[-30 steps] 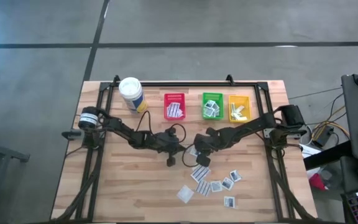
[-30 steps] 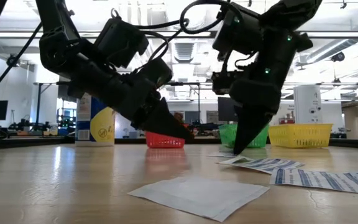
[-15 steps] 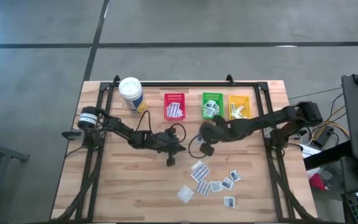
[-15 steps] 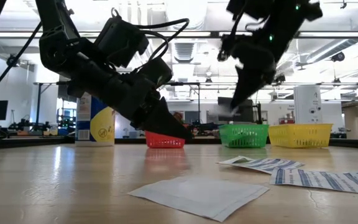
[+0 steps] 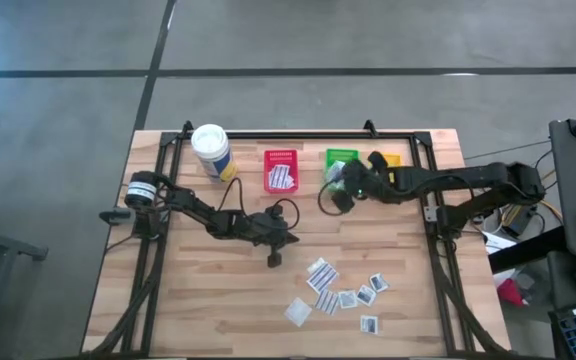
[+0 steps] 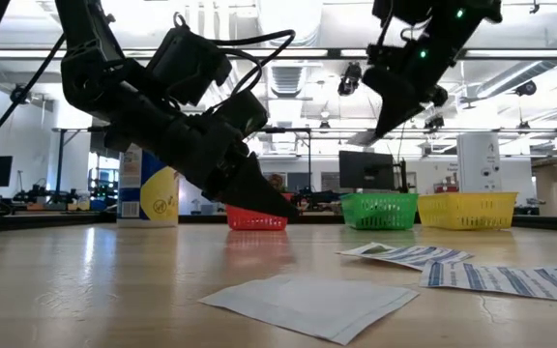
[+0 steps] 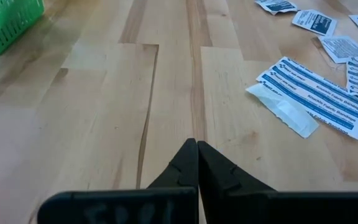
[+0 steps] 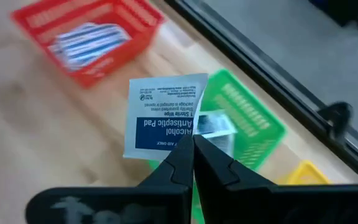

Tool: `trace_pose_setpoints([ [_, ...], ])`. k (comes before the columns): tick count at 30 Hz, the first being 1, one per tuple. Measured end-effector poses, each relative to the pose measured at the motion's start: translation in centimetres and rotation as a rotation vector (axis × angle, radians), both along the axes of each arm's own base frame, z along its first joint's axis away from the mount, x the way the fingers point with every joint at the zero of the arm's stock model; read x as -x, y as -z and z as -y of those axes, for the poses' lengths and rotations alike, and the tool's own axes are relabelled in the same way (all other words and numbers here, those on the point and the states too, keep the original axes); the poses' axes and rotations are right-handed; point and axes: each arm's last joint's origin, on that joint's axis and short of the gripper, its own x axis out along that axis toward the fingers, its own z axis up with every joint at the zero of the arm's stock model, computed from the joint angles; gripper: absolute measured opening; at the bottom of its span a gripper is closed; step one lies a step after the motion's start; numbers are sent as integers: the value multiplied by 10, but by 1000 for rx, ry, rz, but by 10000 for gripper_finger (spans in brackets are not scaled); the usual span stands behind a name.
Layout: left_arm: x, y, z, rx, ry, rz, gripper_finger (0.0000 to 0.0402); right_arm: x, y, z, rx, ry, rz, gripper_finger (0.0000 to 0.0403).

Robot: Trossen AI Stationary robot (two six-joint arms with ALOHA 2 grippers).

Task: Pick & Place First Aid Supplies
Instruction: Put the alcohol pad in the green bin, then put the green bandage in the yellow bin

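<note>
R gripper (image 8: 193, 142) moved to green bin (image 5: 342, 158), jaws clamping packet (image 8: 163, 115)

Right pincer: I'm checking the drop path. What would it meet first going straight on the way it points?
Probably the green bin, which lies just beyond the alcohol pad packet held in the right pincer; depth is uncertain.
</note>
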Motion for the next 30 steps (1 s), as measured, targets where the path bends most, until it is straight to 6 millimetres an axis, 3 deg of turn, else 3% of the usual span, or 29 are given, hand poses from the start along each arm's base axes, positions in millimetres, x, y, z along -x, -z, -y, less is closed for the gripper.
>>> trace_pose_setpoints([
  [8, 0, 0, 0, -12, 6, 0, 0, 5, 28, 34, -18, 141, -95, 8],
  [14, -1, -1, 0, -49, 33, 7, 0, 4, 51, 42, -40, 175, -178, 8],
  [24, -5, -5, 1, -77, 49, 24, 0, -1, 59, 44, -44, 172, -206, 9],
  [30, -5, -6, 1, -73, 57, 29, 0, -2, 58, 48, -38, 181, -171, 40],
])
